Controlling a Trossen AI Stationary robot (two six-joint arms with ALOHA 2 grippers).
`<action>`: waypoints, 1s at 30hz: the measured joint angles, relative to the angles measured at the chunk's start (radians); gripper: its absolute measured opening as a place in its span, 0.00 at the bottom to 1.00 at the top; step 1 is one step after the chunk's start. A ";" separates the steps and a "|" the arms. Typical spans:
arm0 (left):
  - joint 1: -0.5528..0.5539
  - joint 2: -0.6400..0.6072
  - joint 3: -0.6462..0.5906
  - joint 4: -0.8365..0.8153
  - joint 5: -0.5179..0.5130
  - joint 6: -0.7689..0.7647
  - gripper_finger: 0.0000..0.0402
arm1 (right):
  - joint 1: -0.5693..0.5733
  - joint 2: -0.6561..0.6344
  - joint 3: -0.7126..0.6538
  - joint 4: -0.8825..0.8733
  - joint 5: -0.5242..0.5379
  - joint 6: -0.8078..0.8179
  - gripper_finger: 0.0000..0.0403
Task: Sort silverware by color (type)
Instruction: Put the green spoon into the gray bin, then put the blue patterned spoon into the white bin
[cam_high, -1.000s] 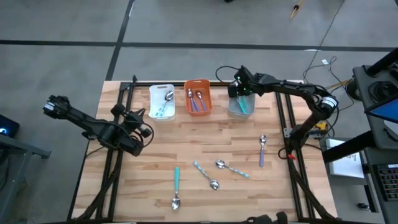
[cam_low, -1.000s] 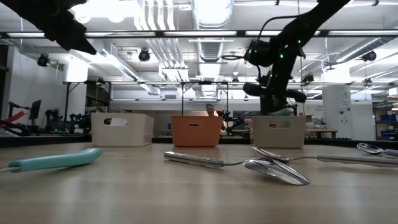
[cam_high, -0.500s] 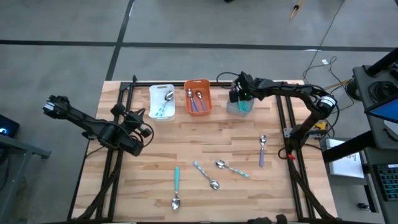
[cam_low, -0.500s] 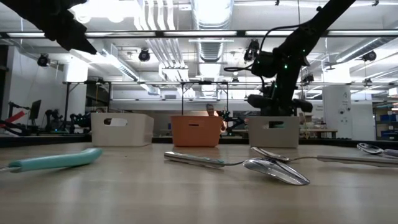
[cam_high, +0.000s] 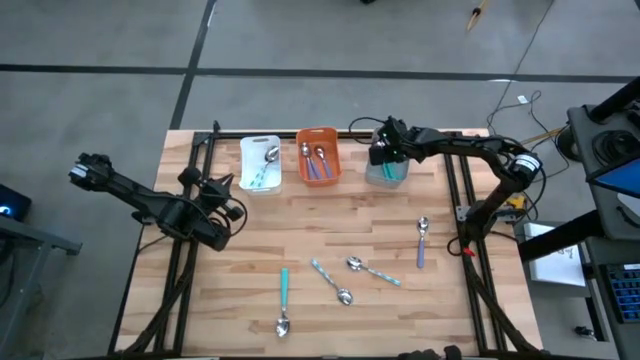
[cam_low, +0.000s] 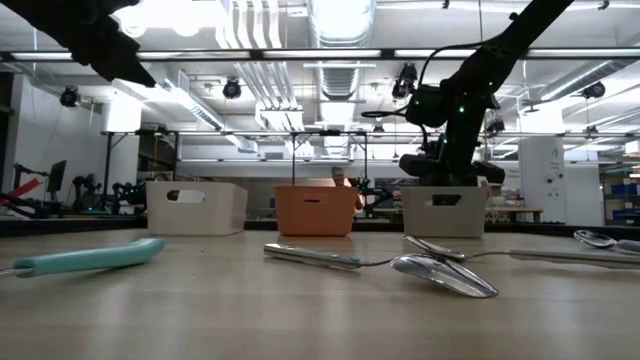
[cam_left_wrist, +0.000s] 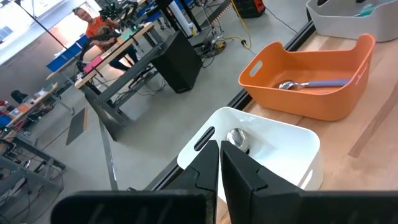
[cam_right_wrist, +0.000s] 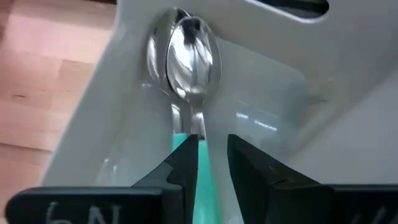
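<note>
My right gripper (cam_right_wrist: 212, 144) is open and reaches down into the grey bin (cam_high: 385, 178) at the table's far right. A teal-handled spoon (cam_right_wrist: 200, 158) lies in the bin between its fingers, its shiny bowl (cam_right_wrist: 194, 53) against the bin's wall beside another spoon's bowl (cam_right_wrist: 159, 56). On the table lie a teal spoon (cam_high: 284, 298), two pale-blue spoons (cam_high: 331, 282) (cam_high: 373, 269) and a purple spoon (cam_high: 421, 242). My left gripper (cam_high: 232, 212) waits shut above the table's left side. My right gripper stands with one finger on either side of the teal handle (cam_right_wrist: 202, 168), pointing steeply down into the grey bin. One finger (cam_right_wrist: 185, 163) is close against the handle; whether it touches, I cannot tell. The spoon rests in the bin.
A white bin (cam_high: 260, 163) with a pale-handled spoon and an orange bin (cam_high: 318, 155) with purple-handled spoons stand in a row left of the grey bin along the far edge. A dark frame runs along the table's sides.
My right gripper has sunk with the teal spoon down into the grey bin, and is now opening.
</note>
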 joint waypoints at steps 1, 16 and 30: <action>0.000 0.000 0.000 0.000 0.000 0.000 0.00 | 0.000 -0.001 0.005 0.000 0.000 0.000 0.22; 0.000 0.009 0.089 0.035 0.132 0.012 0.00 | 0.131 -0.225 0.053 0.018 0.000 -0.204 0.27; -0.001 0.170 0.099 0.376 0.318 0.007 0.00 | 0.422 -0.247 0.033 0.054 -0.009 -0.330 0.20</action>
